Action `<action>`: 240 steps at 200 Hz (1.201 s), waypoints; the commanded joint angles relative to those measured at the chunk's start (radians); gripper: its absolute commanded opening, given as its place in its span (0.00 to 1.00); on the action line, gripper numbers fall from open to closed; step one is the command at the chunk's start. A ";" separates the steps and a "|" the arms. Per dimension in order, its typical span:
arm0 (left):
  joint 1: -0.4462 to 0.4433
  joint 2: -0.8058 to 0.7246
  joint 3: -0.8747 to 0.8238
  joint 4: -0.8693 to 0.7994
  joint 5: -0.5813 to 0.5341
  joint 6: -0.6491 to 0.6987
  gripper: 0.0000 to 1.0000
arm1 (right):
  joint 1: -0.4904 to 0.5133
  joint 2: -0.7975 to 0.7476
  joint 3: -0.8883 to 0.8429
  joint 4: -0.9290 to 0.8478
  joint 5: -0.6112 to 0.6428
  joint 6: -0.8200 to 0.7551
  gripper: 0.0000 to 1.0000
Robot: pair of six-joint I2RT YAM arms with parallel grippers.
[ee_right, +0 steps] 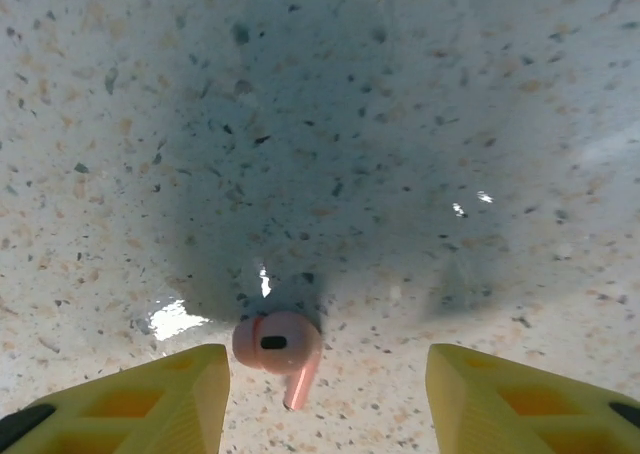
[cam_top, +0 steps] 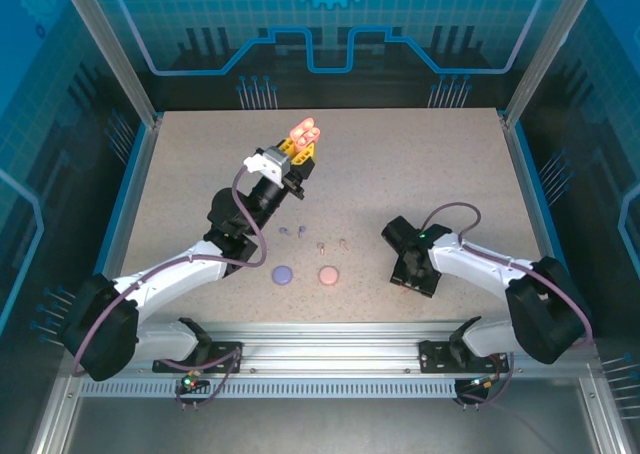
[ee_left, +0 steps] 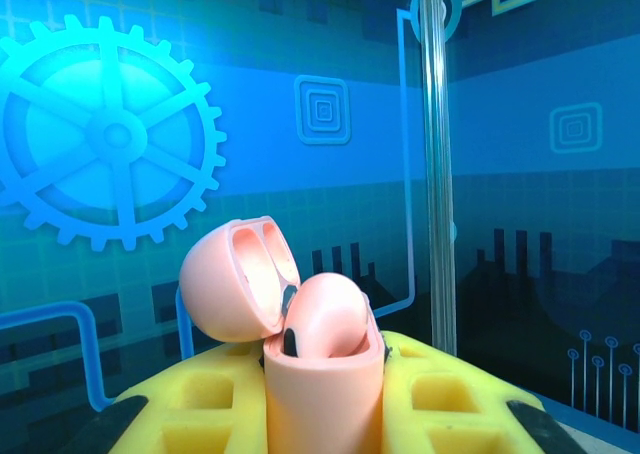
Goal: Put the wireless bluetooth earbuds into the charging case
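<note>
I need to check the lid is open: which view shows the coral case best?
Left wrist view: the coral case sits close up in the left gripper, lid swung open. Top external shows the case small, from above.

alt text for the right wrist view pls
A small pink earbud lies on the speckled table, between the two yellow fingers of the open right gripper, which stand apart on either side without touching it.
</note>
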 commanded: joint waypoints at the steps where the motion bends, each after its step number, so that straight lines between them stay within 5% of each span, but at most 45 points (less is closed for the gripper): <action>1: 0.006 -0.018 0.000 0.024 0.001 -0.012 0.00 | 0.026 0.029 0.015 0.024 -0.008 0.033 0.55; 240: 0.007 0.013 0.005 0.035 0.005 -0.011 0.00 | 0.004 0.054 -0.020 0.051 0.027 0.037 0.41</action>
